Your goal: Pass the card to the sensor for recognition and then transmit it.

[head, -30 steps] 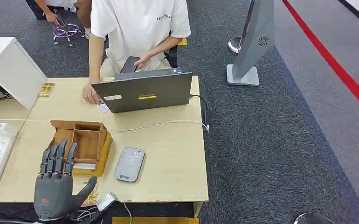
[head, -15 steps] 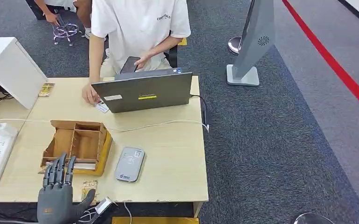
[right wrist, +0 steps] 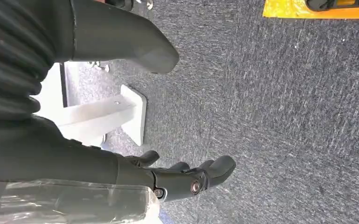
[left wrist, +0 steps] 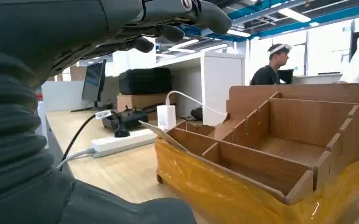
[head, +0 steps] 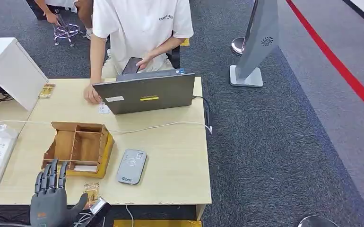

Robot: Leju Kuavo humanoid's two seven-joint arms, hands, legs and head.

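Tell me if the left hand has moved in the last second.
Yes. The left hand has drawn back toward the robot, off the cardboard box to the table's near edge.

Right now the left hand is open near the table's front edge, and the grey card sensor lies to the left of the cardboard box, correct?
Not quite. The left hand is open near the table's front edge, but the head view shows the grey card sensor lying to the right of the cardboard box, not its left.
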